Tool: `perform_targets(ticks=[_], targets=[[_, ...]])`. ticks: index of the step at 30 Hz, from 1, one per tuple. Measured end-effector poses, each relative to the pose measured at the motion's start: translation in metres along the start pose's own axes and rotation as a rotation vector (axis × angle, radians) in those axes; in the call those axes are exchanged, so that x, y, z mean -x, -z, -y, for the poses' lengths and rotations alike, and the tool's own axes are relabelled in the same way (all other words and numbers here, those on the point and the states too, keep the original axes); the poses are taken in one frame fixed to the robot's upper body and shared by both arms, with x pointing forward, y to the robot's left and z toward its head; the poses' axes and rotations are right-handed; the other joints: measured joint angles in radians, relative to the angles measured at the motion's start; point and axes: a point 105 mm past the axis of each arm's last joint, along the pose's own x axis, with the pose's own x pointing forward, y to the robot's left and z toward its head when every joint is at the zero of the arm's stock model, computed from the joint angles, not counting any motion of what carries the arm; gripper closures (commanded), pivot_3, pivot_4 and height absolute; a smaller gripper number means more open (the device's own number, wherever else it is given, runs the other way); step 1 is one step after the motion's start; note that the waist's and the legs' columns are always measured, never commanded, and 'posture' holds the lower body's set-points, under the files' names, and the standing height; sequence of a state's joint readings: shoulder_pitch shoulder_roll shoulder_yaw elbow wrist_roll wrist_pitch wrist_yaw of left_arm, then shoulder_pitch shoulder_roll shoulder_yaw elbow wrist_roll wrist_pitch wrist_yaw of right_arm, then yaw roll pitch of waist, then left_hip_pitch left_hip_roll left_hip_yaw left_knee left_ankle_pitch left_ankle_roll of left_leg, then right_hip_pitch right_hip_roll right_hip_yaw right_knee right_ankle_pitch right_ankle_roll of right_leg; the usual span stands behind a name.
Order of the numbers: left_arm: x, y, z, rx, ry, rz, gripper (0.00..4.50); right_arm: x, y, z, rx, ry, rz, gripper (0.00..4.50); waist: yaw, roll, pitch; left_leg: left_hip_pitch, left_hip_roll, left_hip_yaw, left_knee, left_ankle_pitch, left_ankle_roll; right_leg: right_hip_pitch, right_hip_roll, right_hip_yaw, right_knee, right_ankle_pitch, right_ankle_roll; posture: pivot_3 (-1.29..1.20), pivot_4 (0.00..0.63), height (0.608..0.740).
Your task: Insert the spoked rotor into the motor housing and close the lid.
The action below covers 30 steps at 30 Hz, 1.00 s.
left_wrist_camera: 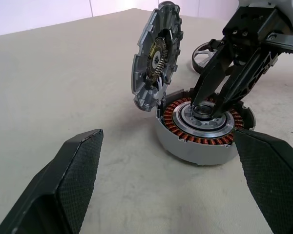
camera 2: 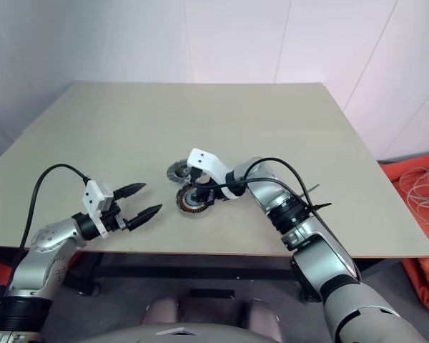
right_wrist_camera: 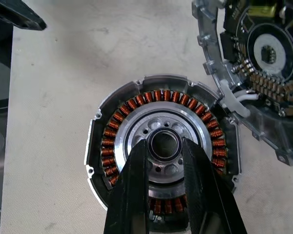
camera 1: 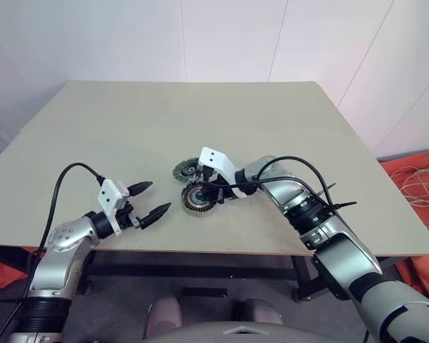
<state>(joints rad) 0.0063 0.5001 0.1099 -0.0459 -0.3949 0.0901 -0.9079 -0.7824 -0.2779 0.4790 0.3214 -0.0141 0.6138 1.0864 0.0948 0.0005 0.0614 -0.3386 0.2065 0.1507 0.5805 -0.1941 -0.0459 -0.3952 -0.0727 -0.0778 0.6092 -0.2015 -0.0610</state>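
The motor housing, a ring of copper windings around a silver centre, lies on the table near the front edge. Its lid stands tilted on edge at the housing's far side, its inner circuit face showing. My right gripper reaches down over the housing's centre, shut on a small dark ring at the hub. The spoked rotor lies behind the right gripper's fingers, partly hidden. My left gripper hovers open a short way left of the housing, pointing at it, with nothing between its fingers.
The beige table stretches far behind the parts. Its front edge runs close below both grippers. A white wall stands beyond the table, and orange cloth with cables lies on the floor at the right.
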Motion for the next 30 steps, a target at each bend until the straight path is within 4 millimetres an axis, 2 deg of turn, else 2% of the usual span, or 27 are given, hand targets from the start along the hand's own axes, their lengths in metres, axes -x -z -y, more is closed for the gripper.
perform_targets(ticks=[6, 30], targets=[[-0.0016, -0.0008, 0.0, 0.0, -0.001, 0.008, 0.0, 0.0029, -0.0096, 0.0024, 0.034, 0.012, 0.008, 3.85, 0.0, 0.0, 0.0, 0.0, 0.0, 0.0, 0.0, 0.0, 0.0, 0.0, 0.0, 0.0, 0.0, 0.0, 0.0, 0.0, 0.0, 0.74], [-0.0046, -0.0004, -0.0017, 0.0, 0.002, 0.009, 0.0, 0.0026, -0.0023, 0.0017, 0.038, 0.008, -0.038, 3.85, 0.0, 0.0, 0.0, 0.0, 0.0, 0.0, 0.0, 0.0, 0.0, 0.0, 0.0, 0.0, 0.0, 0.001, -0.002, 0.0, 0.0, 0.74]])
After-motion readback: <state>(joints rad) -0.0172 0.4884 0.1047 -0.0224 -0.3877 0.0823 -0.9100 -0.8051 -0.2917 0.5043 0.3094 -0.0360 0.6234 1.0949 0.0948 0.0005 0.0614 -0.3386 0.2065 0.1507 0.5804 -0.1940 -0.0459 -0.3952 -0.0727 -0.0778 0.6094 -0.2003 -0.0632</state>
